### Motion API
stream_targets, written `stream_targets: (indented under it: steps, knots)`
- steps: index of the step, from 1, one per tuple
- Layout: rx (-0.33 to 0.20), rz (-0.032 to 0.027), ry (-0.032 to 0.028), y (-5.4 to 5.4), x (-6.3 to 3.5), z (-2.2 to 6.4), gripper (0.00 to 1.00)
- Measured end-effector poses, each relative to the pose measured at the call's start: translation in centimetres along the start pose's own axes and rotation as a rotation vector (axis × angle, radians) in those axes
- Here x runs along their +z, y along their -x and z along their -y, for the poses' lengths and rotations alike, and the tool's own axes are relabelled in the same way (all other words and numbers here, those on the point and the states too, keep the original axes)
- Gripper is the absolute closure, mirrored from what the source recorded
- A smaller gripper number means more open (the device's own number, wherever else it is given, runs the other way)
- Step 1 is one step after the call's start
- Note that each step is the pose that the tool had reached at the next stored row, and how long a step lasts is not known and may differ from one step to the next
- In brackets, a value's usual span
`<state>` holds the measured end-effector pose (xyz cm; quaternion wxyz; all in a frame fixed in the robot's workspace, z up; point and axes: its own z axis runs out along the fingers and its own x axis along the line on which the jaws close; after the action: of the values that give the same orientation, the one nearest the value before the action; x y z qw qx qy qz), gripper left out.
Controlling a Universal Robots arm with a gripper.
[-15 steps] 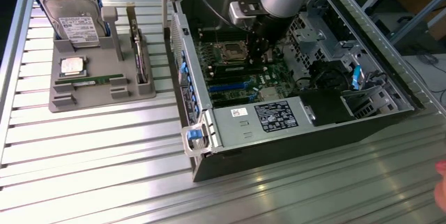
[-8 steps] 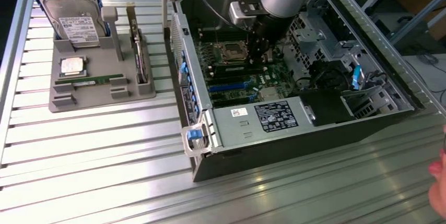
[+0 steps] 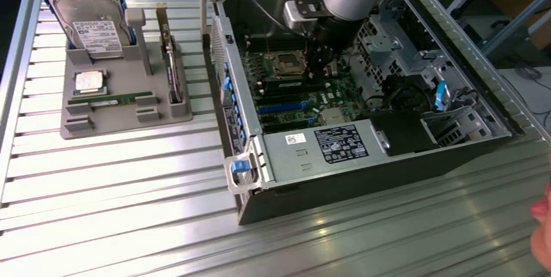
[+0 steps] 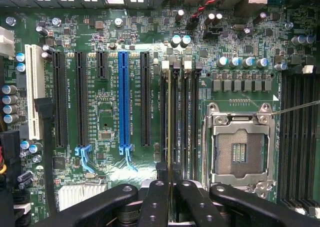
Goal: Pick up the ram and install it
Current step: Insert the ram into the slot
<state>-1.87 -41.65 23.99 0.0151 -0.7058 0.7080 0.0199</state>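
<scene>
Seen edge-on, the ram is a thin green-gold strip lined up along the dark memory slots beside the open CPU socket. My gripper is shut on its near end, black fingers pressed to both sides. Whether the stick is seated in a slot or just above it I cannot tell. In the exterior view my gripper reaches down into the open computer case, right of the CPU socket. A second ram stick lies on the grey tray.
The tray on the exterior view's left also holds a hard drive, a silver CPU and upright cards. Inside the case are a power supply and a drive cage. A blue expansion slot lies beside the memory slots. A person's hand shows at the exterior view's right.
</scene>
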Motion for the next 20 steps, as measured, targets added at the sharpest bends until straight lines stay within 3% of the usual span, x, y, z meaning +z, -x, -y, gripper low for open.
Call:
stream_targets:
  steps: [20]
  knots:
    - [-0.001, 0.0002, 0.0000, -0.01, 0.31, -0.04, 0.88]
